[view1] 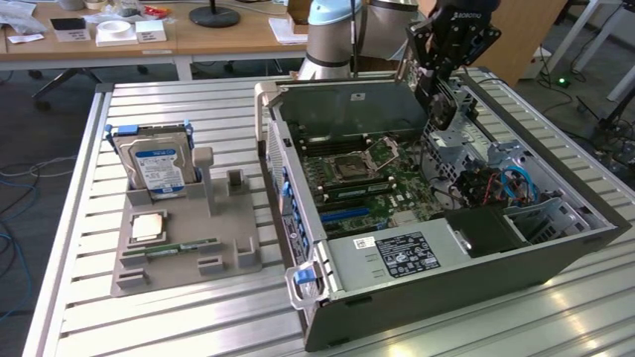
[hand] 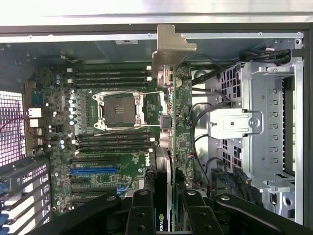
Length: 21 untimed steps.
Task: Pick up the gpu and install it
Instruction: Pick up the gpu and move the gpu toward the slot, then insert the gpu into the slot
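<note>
At the exterior view's left, on the slatted tabletop (view1: 89,312), a grey holder (view1: 189,262) carries one hard drive (view1: 159,167) standing upright, one processor chip (view1: 149,225) lying flat and one green memory stick (view1: 184,246) standing on its long edge. To the right of it is one open computer case (view1: 397,305), with its motherboard (view1: 369,187) and the empty processor socket (view1: 363,159) exposed. Further right, above the far corner of the case, the single gripper (view1: 442,74) is clamped on the gpu (view1: 438,100). The card hangs edge-on over the interior, clear of the board and not seated in anything.

The wrist view looks down the card. The gripper (hand: 167,200) pinches the dark gpu (hand: 176,122) from both sides, and the card's silver bracket (hand: 172,46) is at the far end, near the case wall. One blue slot (hand: 93,171) lies well off to one side of the card's line, and the drive cage (hand: 266,127) is on the other side.

The risks are my own judgement:
- The card is held by a narrow pinch at one end, so any contact could twist it in the grip.
- The cables (view1: 501,186) beside the cage lie close to the way down and could snag an edge.
- If the bracket meets the case wall first, or the card's edge lands beside a slot rather than in it, pressing down would load the motherboard instead of seating the card.
</note>
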{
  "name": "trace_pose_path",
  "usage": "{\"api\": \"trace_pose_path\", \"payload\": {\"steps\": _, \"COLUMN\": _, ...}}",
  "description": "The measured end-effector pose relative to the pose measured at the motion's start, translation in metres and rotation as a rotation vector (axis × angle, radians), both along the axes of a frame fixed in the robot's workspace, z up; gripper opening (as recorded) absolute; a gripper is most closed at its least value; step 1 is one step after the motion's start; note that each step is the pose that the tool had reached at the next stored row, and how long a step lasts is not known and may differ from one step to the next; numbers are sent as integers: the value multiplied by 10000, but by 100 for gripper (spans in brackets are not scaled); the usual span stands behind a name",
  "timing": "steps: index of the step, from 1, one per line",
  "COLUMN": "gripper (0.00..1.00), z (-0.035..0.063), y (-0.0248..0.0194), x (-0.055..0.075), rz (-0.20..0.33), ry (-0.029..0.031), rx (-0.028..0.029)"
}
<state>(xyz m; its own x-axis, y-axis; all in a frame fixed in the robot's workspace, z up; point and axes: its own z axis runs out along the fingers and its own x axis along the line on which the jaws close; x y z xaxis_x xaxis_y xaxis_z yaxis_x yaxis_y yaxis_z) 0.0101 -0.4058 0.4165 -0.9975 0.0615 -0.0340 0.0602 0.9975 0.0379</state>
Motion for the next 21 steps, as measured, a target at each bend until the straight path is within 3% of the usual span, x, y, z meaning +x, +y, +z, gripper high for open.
{"api": "trace_pose_path", "payload": {"steps": 5, "gripper": 26, "z": 0, "y": 0, "x": 15, "rz": 3, "ry": 1, "rx": -2}}
{"api": "trace_pose_path", "payload": {"steps": 16, "gripper": 26, "z": -5, "y": 0, "x": 181, "rz": 25, "ry": 1, "rx": -1}}
{"api": "trace_pose_path", "payload": {"steps": 21, "gripper": 26, "z": -5, "y": 0, "x": 182, "rz": 25, "ry": 1, "rx": -1}}
